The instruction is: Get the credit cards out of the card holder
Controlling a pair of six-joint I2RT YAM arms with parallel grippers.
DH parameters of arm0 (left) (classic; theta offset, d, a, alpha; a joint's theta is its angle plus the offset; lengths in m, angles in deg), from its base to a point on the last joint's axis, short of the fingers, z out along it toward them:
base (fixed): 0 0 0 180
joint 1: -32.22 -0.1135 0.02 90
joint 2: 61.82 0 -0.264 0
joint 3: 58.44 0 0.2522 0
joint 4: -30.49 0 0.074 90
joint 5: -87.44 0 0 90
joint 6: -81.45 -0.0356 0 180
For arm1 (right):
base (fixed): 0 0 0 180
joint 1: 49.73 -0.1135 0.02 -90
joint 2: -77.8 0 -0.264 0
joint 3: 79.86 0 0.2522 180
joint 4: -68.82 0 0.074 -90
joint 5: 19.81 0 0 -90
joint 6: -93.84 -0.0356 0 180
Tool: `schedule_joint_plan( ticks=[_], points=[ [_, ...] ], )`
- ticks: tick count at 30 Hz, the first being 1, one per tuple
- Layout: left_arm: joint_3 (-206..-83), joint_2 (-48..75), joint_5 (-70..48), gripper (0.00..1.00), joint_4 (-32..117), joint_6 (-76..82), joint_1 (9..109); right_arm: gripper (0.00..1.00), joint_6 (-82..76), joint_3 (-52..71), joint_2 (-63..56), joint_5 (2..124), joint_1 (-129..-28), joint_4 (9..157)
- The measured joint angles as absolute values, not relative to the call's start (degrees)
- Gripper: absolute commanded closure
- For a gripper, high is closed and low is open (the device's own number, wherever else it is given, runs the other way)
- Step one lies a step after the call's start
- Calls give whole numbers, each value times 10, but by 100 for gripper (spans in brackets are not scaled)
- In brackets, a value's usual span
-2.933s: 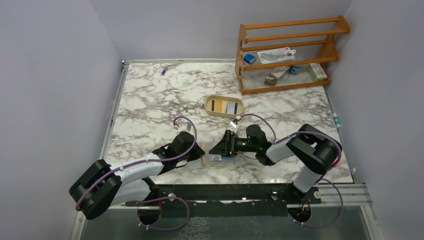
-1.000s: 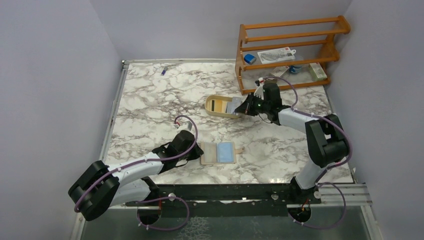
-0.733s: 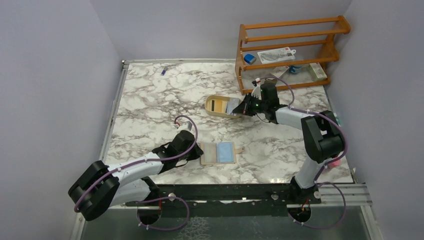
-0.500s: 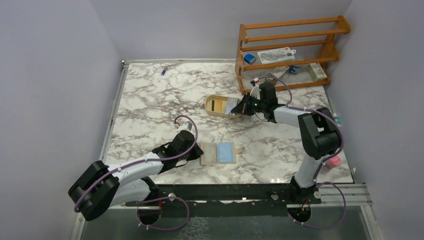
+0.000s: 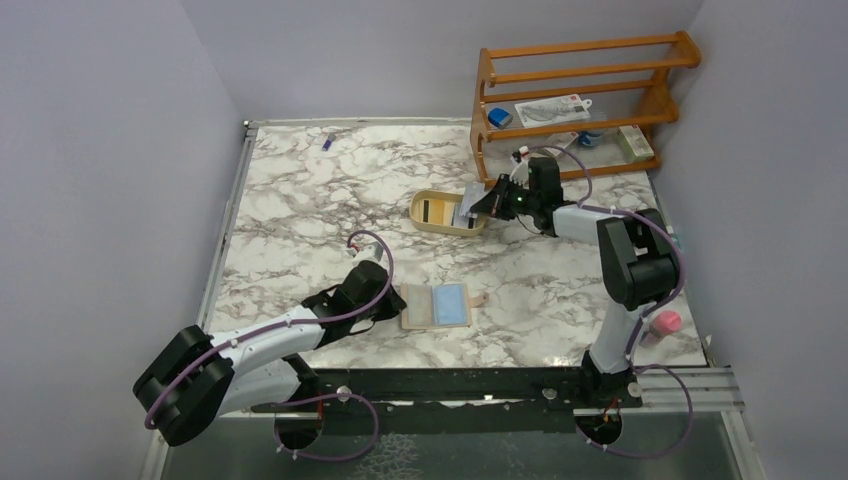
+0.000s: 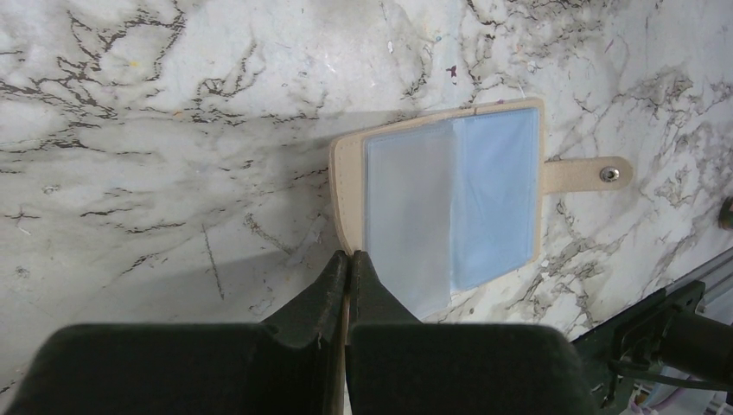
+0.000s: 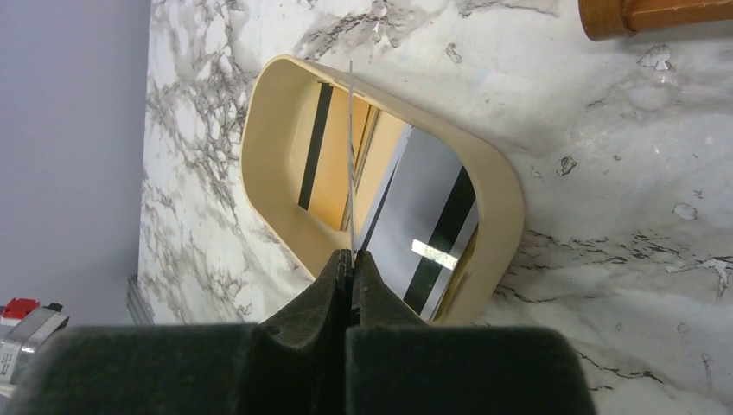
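Tan wallet, from above: it lies open and flat near my bases (image 5: 437, 306), with a blue card (image 5: 453, 304) in its right-hand pocket.
Left pincer, from above: closed at the wallet's left edge (image 5: 397, 304), steadying it.
Right pincer, from above: far out over the cream tray (image 5: 416, 210); I cannot tell its grip from here (image 5: 478, 207).
Step, as I judge it: dropping one pulled card into the tray.
Left wrist view: my fingers meet on the wallet's near corner. This view shows that the left pocket looks clear and empty, and that the snap tab (image 6: 588, 175) is flung open.
Right wrist view: my jaws are pinched on a thin card (image 7: 350, 147), seen edge-on and upright over the tray. Here too a yellow card (image 7: 335, 177) and a grey card (image 7: 413, 207) show lying inside.
Next move: open the jaws to let it fall flat, then go back for the blue card.
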State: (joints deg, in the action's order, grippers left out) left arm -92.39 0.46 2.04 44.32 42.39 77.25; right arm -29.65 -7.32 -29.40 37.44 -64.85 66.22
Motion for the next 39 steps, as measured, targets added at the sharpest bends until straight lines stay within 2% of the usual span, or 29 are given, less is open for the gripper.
schedule_joint_plan(
  ticks=[14,23,25,26,28,30,35,39],
  points=[
    [-924,16,20,100,442,424,772,99,-280,-73,-294,334,-647,695],
    [-924,17,20,100,442,424,772,90,-276,-71,-303,327,-647,705],
    [-924,17,21,100,442,424,772,80,-276,-66,-311,325,-647,708],
    [-924,17,20,100,442,424,772,70,-276,-63,-316,324,-647,711],
    [-924,17,21,100,442,424,772,57,-279,-61,-321,321,-647,715],
    [-924,17,21,100,442,424,772,50,-278,-55,-321,313,-647,716],
    [-924,16,20,100,442,424,772,44,-273,-41,-321,311,-648,719],
    [-924,16,21,100,442,424,772,43,-267,-27,-321,314,-648,739]
  ],
)
